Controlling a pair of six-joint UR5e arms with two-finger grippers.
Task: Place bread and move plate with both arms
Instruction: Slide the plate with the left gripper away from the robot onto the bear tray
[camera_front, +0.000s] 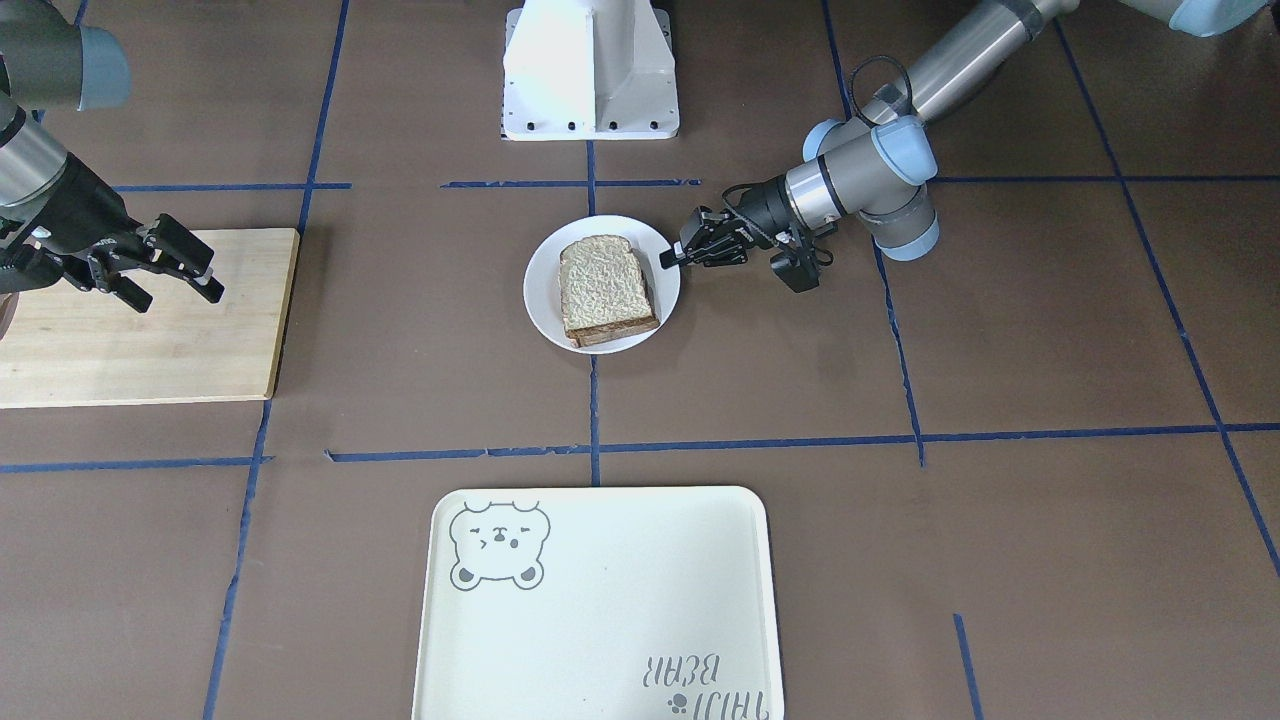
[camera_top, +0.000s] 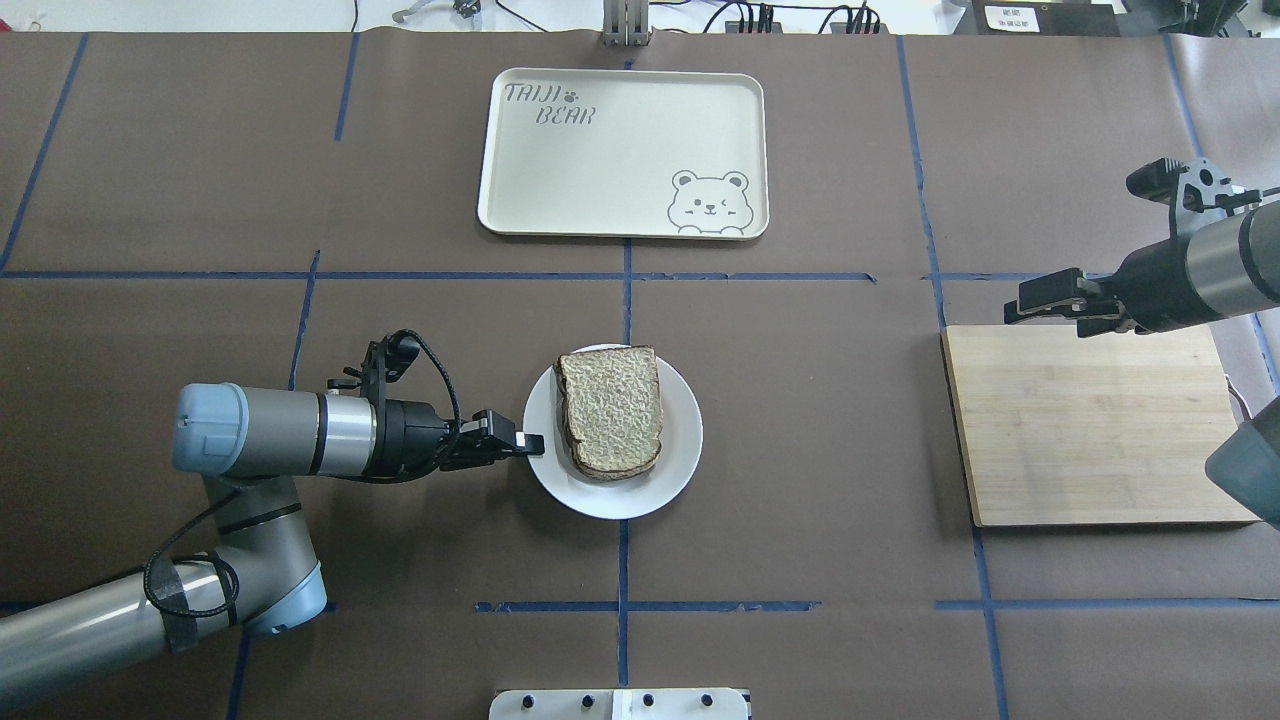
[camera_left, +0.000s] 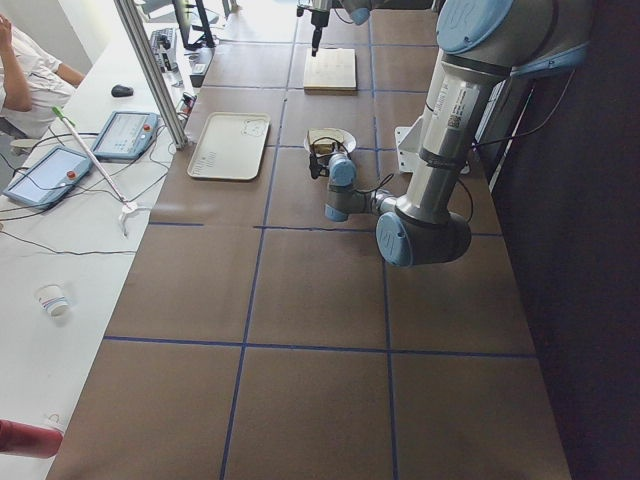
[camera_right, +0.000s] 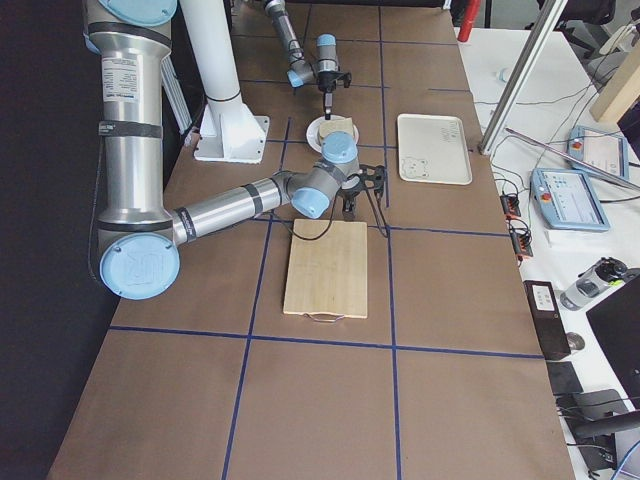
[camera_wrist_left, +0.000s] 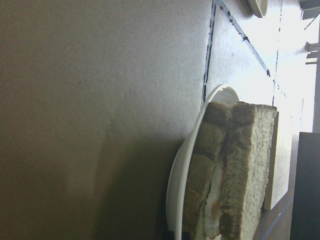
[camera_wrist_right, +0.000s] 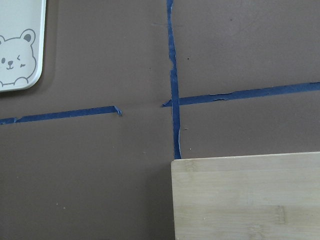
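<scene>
Bread (camera_top: 612, 410) sits on plate (camera_top: 682, 440) mid-table (camera_top: 820, 420), capping a sandwich, so the plate move looks next. Left arm low and level, left fingers (camera_top: 510, 441) apparently pinching the plate's rim. Right fingers (camera_top: 1045, 288) spread, empty, over cutting board (camera_top: 1090, 430). Tray (camera_top: 620, 150) beyond, probably the destination.

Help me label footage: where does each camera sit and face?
Front-facing: across the table, facing the base; left arm, right arm show.
Overhead: behind the robot, looking down; left gripper at plate.
Exterior left: table end, left arm nearest.
Exterior right: opposite end, right arm nearest.
Left wrist: side-on to bread; body unclear.
Right wrist: down on cutting board; no body.
Shared: tray in overhead and right wrist.
</scene>
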